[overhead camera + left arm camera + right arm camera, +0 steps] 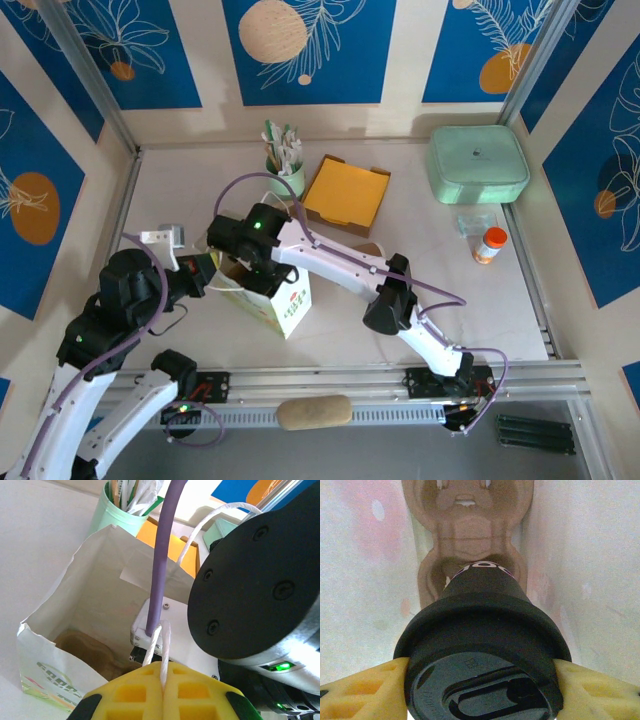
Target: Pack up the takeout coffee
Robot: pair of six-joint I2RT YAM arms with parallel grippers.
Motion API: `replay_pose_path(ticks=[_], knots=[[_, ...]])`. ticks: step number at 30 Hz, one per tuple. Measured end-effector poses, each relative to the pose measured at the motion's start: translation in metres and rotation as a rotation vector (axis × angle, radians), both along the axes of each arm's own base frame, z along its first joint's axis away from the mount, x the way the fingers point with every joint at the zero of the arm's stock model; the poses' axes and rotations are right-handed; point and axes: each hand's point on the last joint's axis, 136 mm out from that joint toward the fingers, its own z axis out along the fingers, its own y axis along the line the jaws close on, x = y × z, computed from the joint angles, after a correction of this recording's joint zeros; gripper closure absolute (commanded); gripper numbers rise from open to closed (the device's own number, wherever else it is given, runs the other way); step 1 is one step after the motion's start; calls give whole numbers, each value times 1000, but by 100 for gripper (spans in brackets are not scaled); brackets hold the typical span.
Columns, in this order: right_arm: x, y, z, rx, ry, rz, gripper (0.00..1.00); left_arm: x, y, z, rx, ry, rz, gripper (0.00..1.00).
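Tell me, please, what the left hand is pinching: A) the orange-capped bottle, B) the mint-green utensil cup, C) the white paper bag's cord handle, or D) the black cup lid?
C: in the left wrist view the left hand has its yellow pads shut on the white cord handle of the paper bag.

You see a matt black plastic lid (485, 630), a rough brown moulded-pulp carrier (467, 530), and a creased, matt white paper bag (95, 590) with a twisted cord handle (165, 650).
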Motion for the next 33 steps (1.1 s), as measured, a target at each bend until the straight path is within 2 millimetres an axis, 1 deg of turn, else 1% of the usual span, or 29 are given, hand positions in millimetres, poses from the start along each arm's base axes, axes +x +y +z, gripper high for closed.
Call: replay_pose_path(ticks=[19,33], knots=[[4,-1,-3,0,20,-18,51,0,0,0,0,0,0,100],[5,-6,-17,-24,57,-34,51,0,0,0,0,1,0,100]])
